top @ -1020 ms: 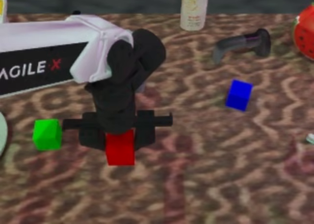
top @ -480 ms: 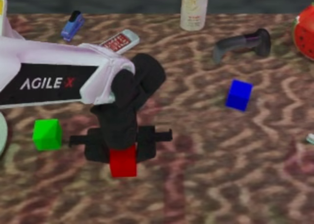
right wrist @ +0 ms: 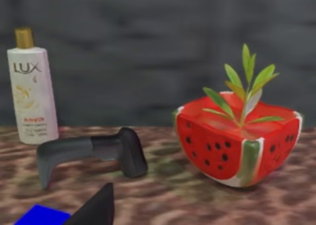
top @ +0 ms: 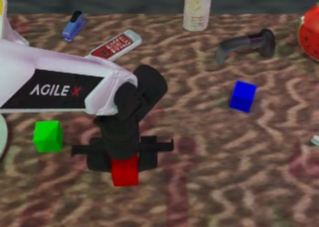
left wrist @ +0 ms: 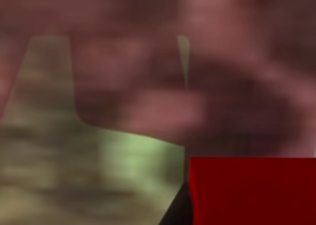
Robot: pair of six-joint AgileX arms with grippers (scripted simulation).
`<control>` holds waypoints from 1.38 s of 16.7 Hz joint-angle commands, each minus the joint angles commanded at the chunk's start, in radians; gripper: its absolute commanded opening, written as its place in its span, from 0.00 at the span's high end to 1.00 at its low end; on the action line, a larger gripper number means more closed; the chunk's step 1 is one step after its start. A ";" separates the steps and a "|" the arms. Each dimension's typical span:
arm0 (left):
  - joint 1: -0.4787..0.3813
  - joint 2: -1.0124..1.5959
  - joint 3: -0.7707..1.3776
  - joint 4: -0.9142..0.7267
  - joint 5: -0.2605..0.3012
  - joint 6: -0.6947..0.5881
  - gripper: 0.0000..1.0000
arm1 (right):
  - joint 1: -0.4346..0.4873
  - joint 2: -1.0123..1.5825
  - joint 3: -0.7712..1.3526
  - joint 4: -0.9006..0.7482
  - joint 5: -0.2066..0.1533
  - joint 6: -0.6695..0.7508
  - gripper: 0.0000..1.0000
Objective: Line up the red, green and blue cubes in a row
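- Currently, leftmost of the task items: green cube point(top: 48, 136), on the table point(top: 224, 187), well to the left of the left gripper point(top: 124, 163) and slightly farther back than it. Untouched.
- Left gripper: hangs over the near-left part of the table, jaws closed on the red cube point(top: 124, 171); cube shows just below the black fingers in the top view, and fills a corner of the left wrist view point(left wrist: 252, 190). Whether it is lifted or resting, I cannot tell.
- Key relation: green cube lies left of the held red cube, blue cube point(top: 242, 96) lies well to the right and farther back. The row's long axis would likely run left-right, so red sits naturally between them.
- Blue cube is nearer the right arm's side; judged the right arm's job.
- Right gripper: only a dark finger tip point(right wrist: 94, 207) visible in its wrist view; opening cannot be told.
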 joint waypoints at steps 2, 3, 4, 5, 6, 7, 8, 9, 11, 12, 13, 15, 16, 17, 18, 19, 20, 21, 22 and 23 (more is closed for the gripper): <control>0.000 0.000 0.000 0.000 0.000 0.000 0.77 | 0.000 0.000 0.000 0.000 0.000 0.000 0.00; 0.000 0.000 0.000 0.000 0.000 0.000 0.70 | 0.000 0.000 0.000 0.000 0.000 0.000 0.00; 0.000 0.000 0.000 0.000 0.000 0.000 0.62 | 0.000 0.000 0.000 0.000 0.000 0.000 0.00; 0.000 0.000 0.000 0.000 0.000 0.000 0.55 | 0.000 0.000 0.000 0.000 0.000 0.000 0.00; 0.000 0.000 0.000 0.000 0.000 0.000 0.47 | 0.000 0.000 0.000 0.000 0.000 0.000 0.00; 0.000 0.000 0.000 0.000 0.000 0.000 0.40 | 0.000 0.000 0.000 0.000 0.000 0.000 0.00; 0.000 0.000 0.000 0.000 0.000 0.000 0.32 | 0.000 0.000 0.000 0.000 0.000 0.000 0.00; 0.000 0.000 0.000 0.000 0.000 0.000 0.25 | 0.000 0.000 0.000 0.000 0.000 0.000 0.00; 0.000 0.000 0.000 0.000 0.000 0.000 0.10 | 0.000 0.000 0.000 0.000 0.000 0.000 0.00; 0.000 0.000 0.000 0.000 0.000 0.000 0.02 | 0.000 0.000 0.000 0.000 0.000 0.000 0.00; 0.000 0.000 0.000 0.000 0.000 0.000 0.00 | 0.000 0.000 0.000 0.000 0.000 0.000 0.00; 0.000 0.000 0.000 0.000 0.000 0.000 0.00 | 0.000 0.000 0.000 0.000 0.000 0.000 0.00; 0.000 0.000 0.000 0.000 0.000 0.000 0.00 | 0.000 0.000 0.000 0.000 0.000 0.000 0.00; 0.000 0.000 0.000 0.000 0.000 0.000 0.00 | 0.000 0.000 0.000 0.000 0.000 0.000 0.00; 0.000 0.000 0.000 0.000 0.000 0.000 0.00 | 0.000 0.000 0.000 0.000 0.000 0.000 0.00; 0.000 0.000 0.000 0.000 0.000 0.000 0.00 | 0.000 0.000 0.000 0.000 0.000 0.000 0.00; 0.000 0.000 0.000 0.000 0.000 0.000 0.00 | 0.000 0.000 0.000 0.000 0.000 0.000 0.00; 0.002 -0.001 0.000 0.000 0.000 0.000 0.00 | 0.000 0.000 0.000 0.000 0.000 0.000 0.00; 0.002 -0.002 0.003 -0.004 0.000 0.000 0.00 | 0.000 0.000 0.000 0.000 0.000 0.000 0.00; 0.002 -0.007 0.012 -0.018 0.000 -0.001 0.00 | 0.000 0.000 0.000 0.000 0.000 0.000 0.00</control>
